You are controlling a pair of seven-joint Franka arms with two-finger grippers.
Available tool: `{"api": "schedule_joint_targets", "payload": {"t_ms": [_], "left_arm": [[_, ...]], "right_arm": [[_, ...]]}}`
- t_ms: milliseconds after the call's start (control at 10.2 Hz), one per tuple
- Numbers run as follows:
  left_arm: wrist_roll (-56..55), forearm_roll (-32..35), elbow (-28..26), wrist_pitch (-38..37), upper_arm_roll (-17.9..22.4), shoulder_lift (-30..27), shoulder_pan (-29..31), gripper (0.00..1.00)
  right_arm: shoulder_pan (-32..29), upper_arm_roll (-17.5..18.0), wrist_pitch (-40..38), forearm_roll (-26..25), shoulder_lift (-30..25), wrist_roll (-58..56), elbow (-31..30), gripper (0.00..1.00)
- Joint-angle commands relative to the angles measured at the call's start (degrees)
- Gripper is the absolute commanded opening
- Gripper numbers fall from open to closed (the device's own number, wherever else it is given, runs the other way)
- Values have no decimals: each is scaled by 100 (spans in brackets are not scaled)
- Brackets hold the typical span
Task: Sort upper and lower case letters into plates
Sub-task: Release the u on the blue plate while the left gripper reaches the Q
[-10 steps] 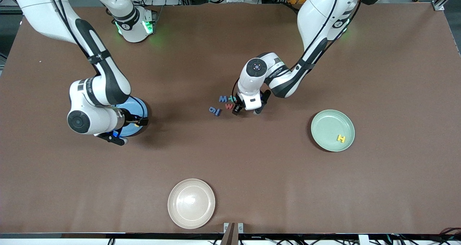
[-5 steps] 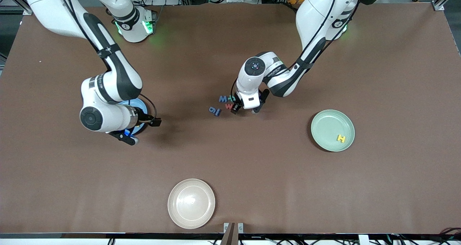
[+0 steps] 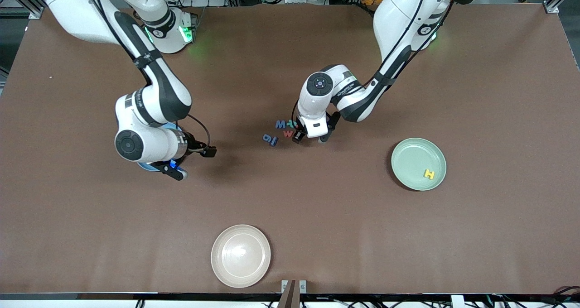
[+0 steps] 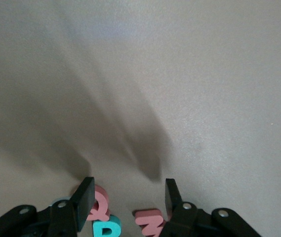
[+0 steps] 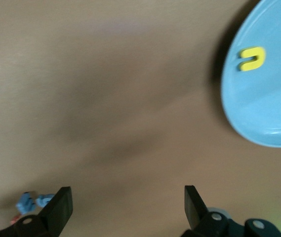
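Left end effector (image 3: 309,139) sits low at the letter cluster (image 3: 282,130) mid-desk, fingers (image 4: 84,202) parted around a gap, gripping nothing visible. Right end effector (image 3: 195,162) hangs released beside the blue plate (image 5: 273,94), which holds one yellow letter (image 5: 251,58). Another (image 3: 428,174) lies in the green plate (image 3: 410,156); a cream plate (image 3: 240,255) sits nearer the camera.

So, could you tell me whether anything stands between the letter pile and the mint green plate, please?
Nothing visible does: only bare table lies between the letters, where the left pincer is, and the mint green plate. It holds one yellow H.
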Motion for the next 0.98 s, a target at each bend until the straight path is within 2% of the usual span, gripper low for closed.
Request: {"api": "schedule_joint_targets", "payload": {"t_ms": [0,293,880], "left_arm": [[-200,202,-35,-228,0,-205,-21,65],[-322,193,-236,-228,-9,-205,-56,65],[-534,175,-219,-158,-26,-109,-161,64]], "right_arm": [[226,38,237,51,138,253,138,100],[489,38,519,42,217,612,129,100],[517,38,643,42,340,631,129,100]]}}
